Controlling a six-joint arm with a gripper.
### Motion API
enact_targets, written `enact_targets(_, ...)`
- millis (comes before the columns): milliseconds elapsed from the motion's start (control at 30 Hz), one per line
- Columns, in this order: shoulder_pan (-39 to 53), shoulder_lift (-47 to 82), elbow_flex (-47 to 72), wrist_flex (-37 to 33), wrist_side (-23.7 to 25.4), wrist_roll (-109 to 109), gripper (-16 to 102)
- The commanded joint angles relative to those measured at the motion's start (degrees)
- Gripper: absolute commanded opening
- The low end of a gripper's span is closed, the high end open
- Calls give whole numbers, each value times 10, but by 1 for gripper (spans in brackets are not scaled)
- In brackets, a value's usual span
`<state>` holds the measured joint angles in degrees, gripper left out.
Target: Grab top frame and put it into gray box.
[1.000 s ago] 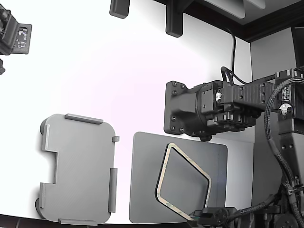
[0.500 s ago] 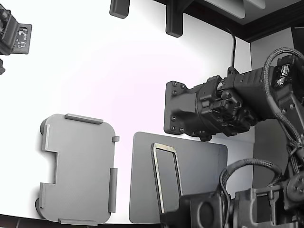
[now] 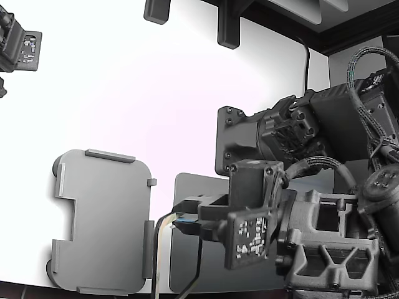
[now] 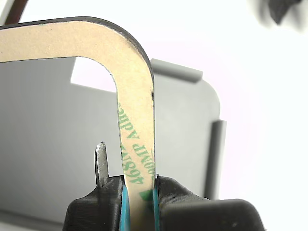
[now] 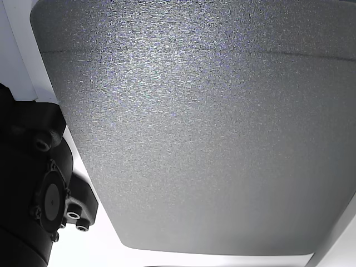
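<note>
Gripper [image 4: 138,195] clamped on one side bar of the top frame [image 4: 136,120], jaws pinched against its two faces, green printed lettering showing on the cream strip just beyond the grip. Frame lifted clear of the dark gray mat [image 3: 187,187] and seen nearly edge-on in the exterior view as a thin dark loop [image 3: 157,249], hanging between the mat and the gray box [image 3: 103,218], close to the box's right edge in the exterior view. Gray box lying flat on the white table [image 3: 124,93], toward the exterior view's left, raised tabs along its rim and a notch cut into its left side. In the wrist view, box [image 4: 183,125] visible behind and through the frame's open centre. Other view filled mostly by the mat's textured gray surface [image 5: 200,139].
</note>
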<state>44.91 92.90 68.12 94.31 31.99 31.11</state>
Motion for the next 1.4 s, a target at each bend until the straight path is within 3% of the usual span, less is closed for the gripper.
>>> enact_targets(0, -25, 14, -7, 5, -8, 196, -13)
enact_targets(133, -71, -21, -34, 6, -79, 300, -11)
enact_targets(300, -90, -33, -18, 6, -109, 697, -11)
enact_targets(433, -102, -41, -1, 6, -154, 819, -11)
enact_targets(700, -124, -59, 40, 6, -206, 940, -11)
enact_targets(967, -171, -92, 36, 7, -303, 947, -11)
enact_targets(1367, -180, -106, 47, 7, -316, 917, -12)
